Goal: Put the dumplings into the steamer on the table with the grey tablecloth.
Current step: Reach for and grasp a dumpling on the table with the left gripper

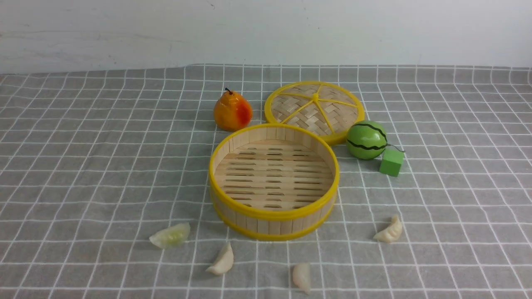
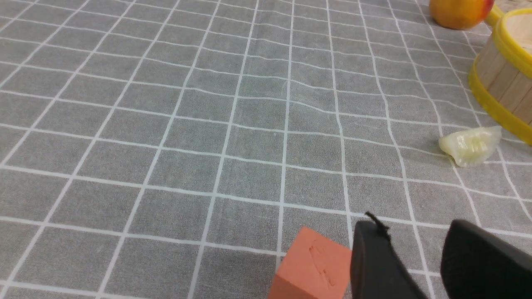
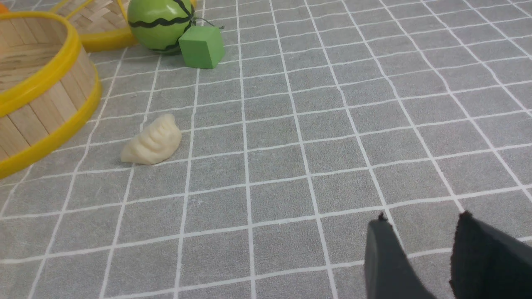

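Four small whitish pleated toy dumplings (image 1: pixel 302 277) lie on the grey checked tablecloth (image 1: pixel 83 166), all outside the round bamboo steamer (image 1: pixel 274 180) with yellow rims, along its near side. The pale green one (image 1: pixel 169 235) is at the steamer's near left. Both the left jaws and the right jaws stand parted, grasping nothing. An orange-red cube (image 2: pixel 311 270) lies just beside the left jaws.

The left wrist view's edge crops the orange-red block (image 2: pixel 311 270) and steamer (image 2: pixel 505 79).
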{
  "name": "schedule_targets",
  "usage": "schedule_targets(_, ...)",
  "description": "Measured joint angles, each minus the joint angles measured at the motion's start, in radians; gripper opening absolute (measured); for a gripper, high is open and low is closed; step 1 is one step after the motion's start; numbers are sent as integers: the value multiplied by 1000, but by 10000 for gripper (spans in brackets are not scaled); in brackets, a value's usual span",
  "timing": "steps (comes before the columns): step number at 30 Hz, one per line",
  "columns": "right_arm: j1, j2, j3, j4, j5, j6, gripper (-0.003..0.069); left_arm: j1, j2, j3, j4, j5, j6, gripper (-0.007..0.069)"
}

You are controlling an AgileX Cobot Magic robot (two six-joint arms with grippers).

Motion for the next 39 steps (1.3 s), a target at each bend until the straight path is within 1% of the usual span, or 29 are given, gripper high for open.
schedule_targets(28, 23, 0, 0, -4, 0, 0, 240, 0, 0, 0, 0, 0, 0, 237)
schedule_targets(34, 23, 0, 2, -78, -9, 0, 240, 0, 0, 0, 0, 0, 0, 237)
schedule_targets(39, 23, 0, 3, -113, -12, 0, 240, 0, 0, 0, 0, 0, 0, 237)
